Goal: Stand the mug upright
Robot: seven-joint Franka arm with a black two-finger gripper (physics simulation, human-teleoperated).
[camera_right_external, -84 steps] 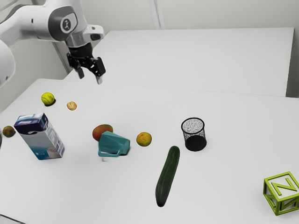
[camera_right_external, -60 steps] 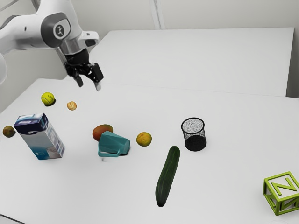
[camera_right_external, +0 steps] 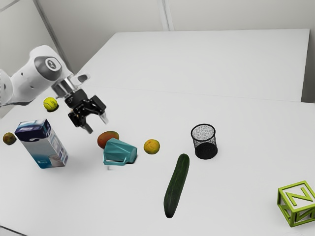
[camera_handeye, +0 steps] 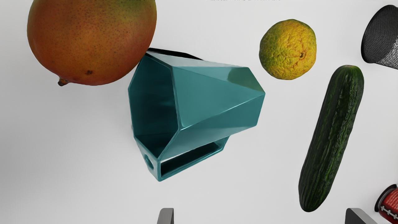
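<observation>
My gripper [camera_right_external: 96,127] hangs above the table in the exterior view, up and to the left of the teal mug [camera_right_external: 120,151]. In the wrist view the gripper [camera_handeye: 259,216] is open, its two fingertips wide apart with nothing between them. The faceted mug [camera_handeye: 214,99] lies on its side, its dark mouth facing the exterior view's left and its base toward the orange fruit. Its handle [camera_handeye: 192,158] sticks out on the side away from the mango.
A mango [camera_right_external: 108,139] lies against or very close to the mug. Around stand a carton [camera_right_external: 44,147], an orange fruit [camera_right_external: 152,146], a cucumber [camera_right_external: 176,186], a black mesh cup [camera_right_external: 204,141], a tennis ball [camera_right_external: 50,103] and a green letter cube [camera_right_external: 298,203].
My hand has come down and tilted, closer to the mango and mug, and it now covers the small peanut-coloured item's spot. The mug lies as before.
</observation>
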